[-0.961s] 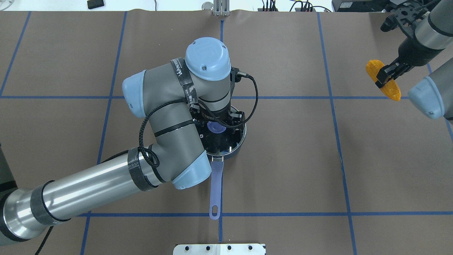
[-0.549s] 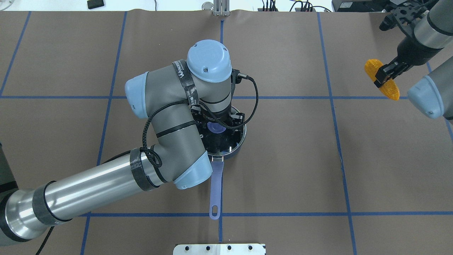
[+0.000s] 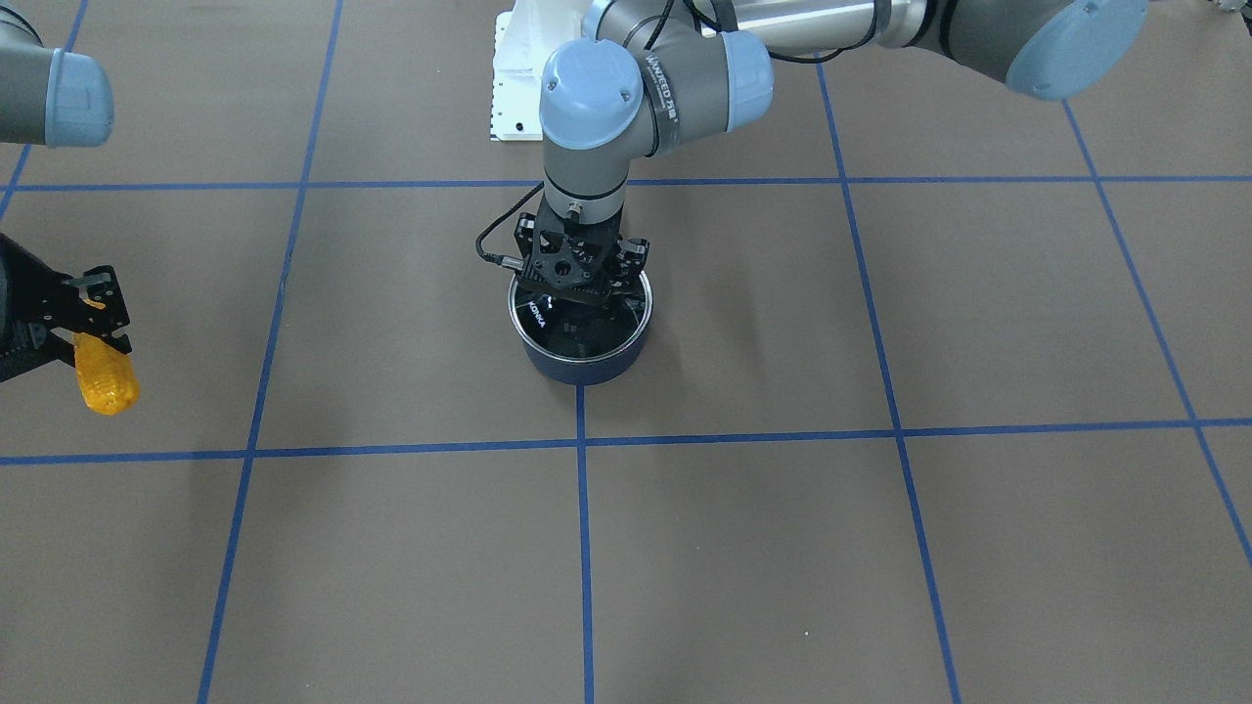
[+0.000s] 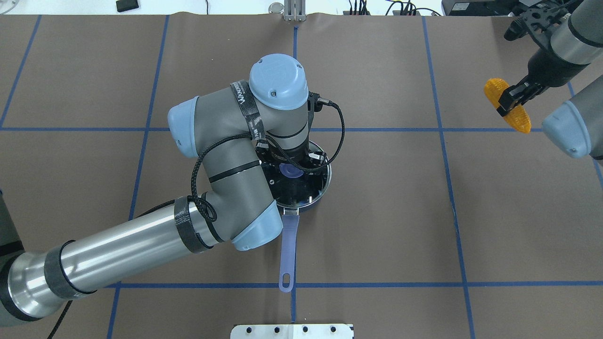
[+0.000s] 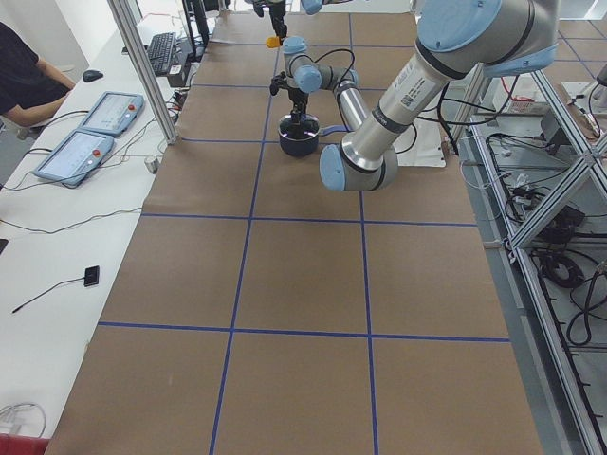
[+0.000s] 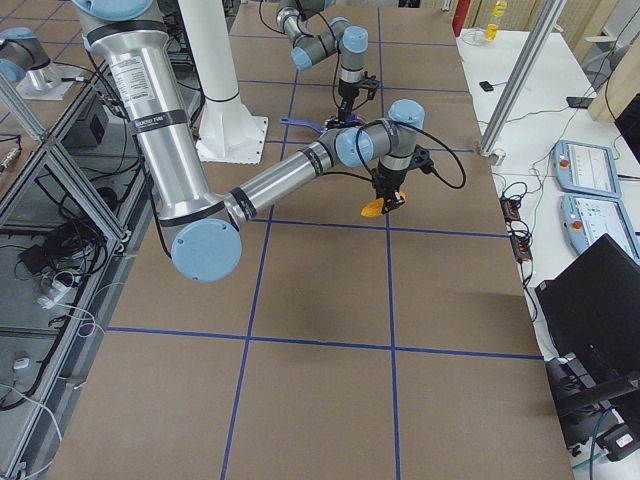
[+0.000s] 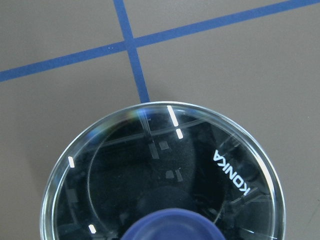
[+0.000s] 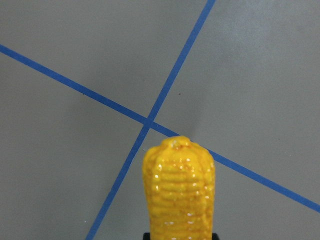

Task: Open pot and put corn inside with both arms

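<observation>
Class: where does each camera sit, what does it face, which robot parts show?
Front-facing: across table, facing robot; left arm over pot.
Overhead: behind robot, looking down; right arm holds corn.
Exterior left: table end; left arm nearest.
Exterior right: opposite end; right arm nearest.
Left wrist: down onto lid; no arm.
Right wrist: down along corn.
Shared: overhead, right wrist show corn.
</observation>
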You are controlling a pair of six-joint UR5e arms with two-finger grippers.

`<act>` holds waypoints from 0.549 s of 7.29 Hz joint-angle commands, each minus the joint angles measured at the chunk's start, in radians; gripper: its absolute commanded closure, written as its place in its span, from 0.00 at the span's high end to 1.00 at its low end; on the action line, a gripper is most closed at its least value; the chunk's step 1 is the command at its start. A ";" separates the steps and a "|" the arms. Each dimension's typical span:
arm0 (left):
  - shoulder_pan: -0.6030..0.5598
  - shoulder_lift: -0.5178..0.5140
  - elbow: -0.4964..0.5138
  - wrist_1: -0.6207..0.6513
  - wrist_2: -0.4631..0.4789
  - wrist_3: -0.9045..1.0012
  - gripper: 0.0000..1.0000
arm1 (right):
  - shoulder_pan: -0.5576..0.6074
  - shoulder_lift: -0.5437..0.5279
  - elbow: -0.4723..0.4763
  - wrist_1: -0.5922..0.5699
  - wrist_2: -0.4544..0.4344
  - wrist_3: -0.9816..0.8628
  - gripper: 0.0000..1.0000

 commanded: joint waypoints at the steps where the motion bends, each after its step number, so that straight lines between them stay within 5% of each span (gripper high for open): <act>1: -0.002 0.001 -0.020 0.007 -0.001 0.001 0.61 | -0.004 0.000 0.008 0.001 0.000 0.000 0.13; 4: -0.048 0.010 -0.075 0.013 -0.001 0.009 0.61 | -0.073 0.008 0.052 0.003 -0.002 0.099 0.13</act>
